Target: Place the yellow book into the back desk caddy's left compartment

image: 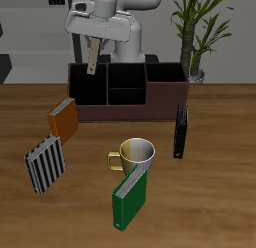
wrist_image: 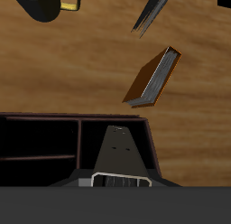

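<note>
Trouble could come at the lowering: yellow book hangs in the gripper above the back desk caddy's left compartment, so a wall might catch it.

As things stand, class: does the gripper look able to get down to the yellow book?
It already holds it. The yellow book is in the jaws, over the back desk caddy's left compartment; the gripper hangs above the caddy.

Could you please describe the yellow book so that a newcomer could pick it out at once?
Find the long dark-brown desk caddy at the table's back. Above its left compartment the yellow book hangs in the gripper. Its plain pale beige-yellow cover distinguishes it from the striped book nearby.
</note>
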Controlling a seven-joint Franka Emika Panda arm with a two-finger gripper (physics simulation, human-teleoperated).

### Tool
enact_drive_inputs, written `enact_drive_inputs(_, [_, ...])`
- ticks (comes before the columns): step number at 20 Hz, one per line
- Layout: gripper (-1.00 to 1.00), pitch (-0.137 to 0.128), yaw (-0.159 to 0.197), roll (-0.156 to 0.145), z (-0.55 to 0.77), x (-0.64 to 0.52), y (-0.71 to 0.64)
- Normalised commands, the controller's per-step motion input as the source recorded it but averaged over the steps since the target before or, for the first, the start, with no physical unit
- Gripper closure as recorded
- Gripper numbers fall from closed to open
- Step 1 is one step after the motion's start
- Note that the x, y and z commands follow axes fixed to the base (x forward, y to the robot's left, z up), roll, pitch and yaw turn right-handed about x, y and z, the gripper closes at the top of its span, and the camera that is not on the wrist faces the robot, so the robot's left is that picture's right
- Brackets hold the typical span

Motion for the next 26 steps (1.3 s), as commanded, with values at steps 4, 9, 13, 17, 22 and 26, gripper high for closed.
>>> enact_drive_inputs(4, [1.0,0.039,-0.017,0.02,-0.29,0.11,0.01])
enact_drive_inputs(9, [1.0,0.011,-0.026,0.006,-0.16,0.02,0.02])
enact_drive_inputs(13, [1.0,0.012,-0.003,0.008,-0.17,0.02,0.01])
enact_drive_inputs(17, [1.0,0.029,-0.024,0.002,-0.23,0.03,-0.02])
enact_drive_inputs(22, [1.0,0.014,-0.009,0.008,-0.16,-0.01,0.01])
enact_drive_inputs(26, [1.0,0.016,-0.032,-0.004,-0.12,-0.04,-0.01])
